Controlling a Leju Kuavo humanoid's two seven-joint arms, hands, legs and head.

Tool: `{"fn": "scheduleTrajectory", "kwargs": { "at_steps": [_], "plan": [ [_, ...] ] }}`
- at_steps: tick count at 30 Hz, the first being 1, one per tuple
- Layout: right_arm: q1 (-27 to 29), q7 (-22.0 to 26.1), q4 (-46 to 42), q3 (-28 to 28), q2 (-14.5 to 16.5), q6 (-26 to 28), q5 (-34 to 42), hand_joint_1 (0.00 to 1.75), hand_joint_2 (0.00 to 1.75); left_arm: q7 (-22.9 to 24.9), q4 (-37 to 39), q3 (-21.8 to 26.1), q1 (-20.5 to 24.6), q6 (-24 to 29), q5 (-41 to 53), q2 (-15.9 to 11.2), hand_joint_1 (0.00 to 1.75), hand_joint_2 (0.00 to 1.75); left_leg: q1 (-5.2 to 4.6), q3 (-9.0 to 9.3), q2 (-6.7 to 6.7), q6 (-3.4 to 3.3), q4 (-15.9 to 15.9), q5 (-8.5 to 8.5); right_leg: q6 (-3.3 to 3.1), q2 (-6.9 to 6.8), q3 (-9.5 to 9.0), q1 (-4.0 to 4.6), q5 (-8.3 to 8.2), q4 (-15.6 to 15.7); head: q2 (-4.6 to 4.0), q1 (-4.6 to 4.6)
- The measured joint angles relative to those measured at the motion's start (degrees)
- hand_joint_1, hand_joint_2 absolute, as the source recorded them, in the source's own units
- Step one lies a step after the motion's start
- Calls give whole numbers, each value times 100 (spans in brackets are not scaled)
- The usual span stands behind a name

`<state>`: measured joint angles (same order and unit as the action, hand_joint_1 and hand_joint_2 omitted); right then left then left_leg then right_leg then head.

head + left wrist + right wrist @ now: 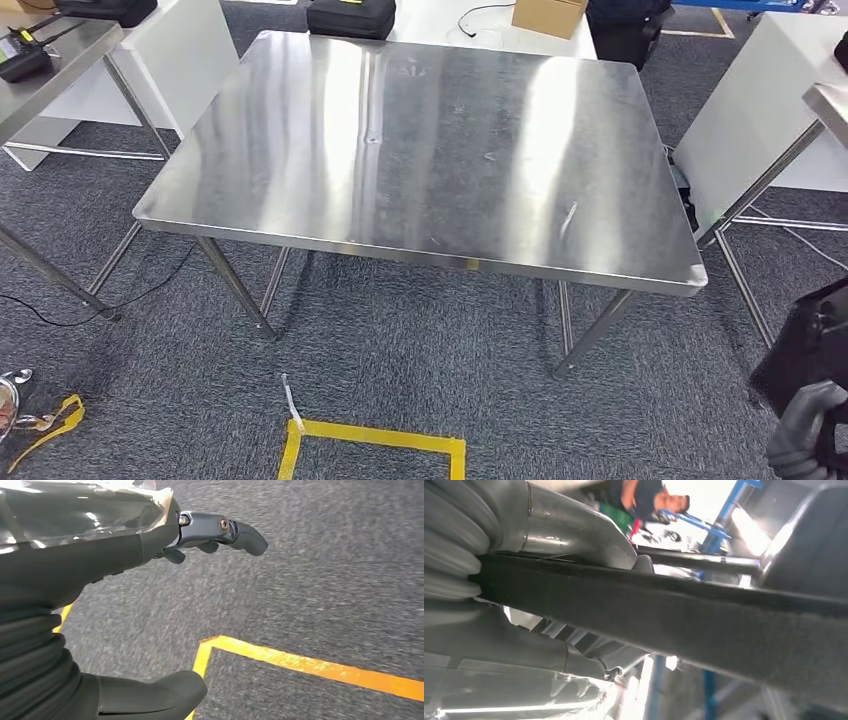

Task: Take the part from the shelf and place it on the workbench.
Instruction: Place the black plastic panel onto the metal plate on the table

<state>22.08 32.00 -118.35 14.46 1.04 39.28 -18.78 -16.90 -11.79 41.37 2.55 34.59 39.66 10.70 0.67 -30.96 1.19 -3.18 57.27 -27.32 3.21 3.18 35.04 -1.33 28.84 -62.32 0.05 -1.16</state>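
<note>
- Head view: steel workbench (430,150) fills the centre; right hand (805,435), lower right, grips a black part (800,350), apparently.
- Left hand (150,540) empty, fingers apart, above grey carpet (325,570).

Yellow floor tape (372,440) marks the grey carpet (420,350); a cardboard box (548,16) sits beyond.

The workbench (430,150) is set at the middle of the head view, on the carpet (400,350). A taped corner (375,440) is laid on the floor just before it. A second table (50,60) is placed to its left — a third (828,100) to its right. Behind it, a case (350,17) and a box (547,15) are seen. The part (805,350) is found low at the right, held by the right hand (805,430).
</note>
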Motion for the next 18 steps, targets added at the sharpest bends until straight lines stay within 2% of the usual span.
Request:
{"fn": "scheduleTrajectory", "kwargs": {
  "at_steps": [1,2,3,4,5,7,8,9,11,13,18],
  "plan": [
    [-13,38,-1,29,15,0,-43,171,175,0,-1,-1,0,1,11,2,0,175,-11,-11,-55,-17,-3,3,-21,-147,181,10,182,-379,0,-13],
    [-25,57,0,54,30,-1,-66,171,175,1,-2,-1,-3,1,20,3,0,175,-17,-22,-114,-24,-1,5,-28,-214,365,8,349,-784,0,-24],
    [-29,67,1,74,48,-1,-83,171,175,3,-2,-2,-8,1,28,3,0,175,-23,-29,-162,-25,1,5,-15,-243,493,6,456,-1087,-1,-26],
    [-29,73,1,96,66,-1,-98,171,175,4,-2,-2,-10,1,32,2,0,175,-24,-32,-199,-25,3,5,17,-254,505,1,466,-1167,-1,-27],
    [-30,79,1,117,85,-2,-116,171,175,6,-2,-4,-11,0,37,2,0,175,-23,-29,-229,-23,4,5,63,-265,397,-4,393,-1017,-1,-30],
    [-32,88,-3,154,122,-1,-159,171,175,8,-2,-20,-7,-1,49,6,0,175,-24,-9,-262,-7,6,3,133,-316,-93,-15,109,-166,-1,-31],
    [-32,90,-7,167,142,-1,-178,171,175,8,-3,-28,-3,-1,55,9,0,175,-37,0,-269,14,11,-4,127,-343,-305,-2,-13,223,-1,-31],
    [-32,90,-13,180,163,-1,-195,171,175,9,-4,-36,0,-1,63,9,0,175,-57,5,-272,30,21,-20,103,-362,-449,2,-94,481,-1,-25],
    [-32,89,-27,202,210,-1,-218,171,175,10,-5,-42,4,1,74,3,0,175,-86,3,-269,-6,36,-33,48,-365,-517,13,-145,584,-1,-14],
    [-33,89,-36,217,251,-1,-233,171,175,11,-6,-49,5,1,76,-3,0,175,-77,7,-266,-55,27,-12,41,-361,-529,15,-151,582,-1,-9],
    [-34,80,-38,229,305,-1,-274,171,175,11,-6,-60,5,-8,76,-7,0,175,-51,23,-265,35,-24,29,7,-361,-515,51,-156,577,-1,-3]
  ]
}}
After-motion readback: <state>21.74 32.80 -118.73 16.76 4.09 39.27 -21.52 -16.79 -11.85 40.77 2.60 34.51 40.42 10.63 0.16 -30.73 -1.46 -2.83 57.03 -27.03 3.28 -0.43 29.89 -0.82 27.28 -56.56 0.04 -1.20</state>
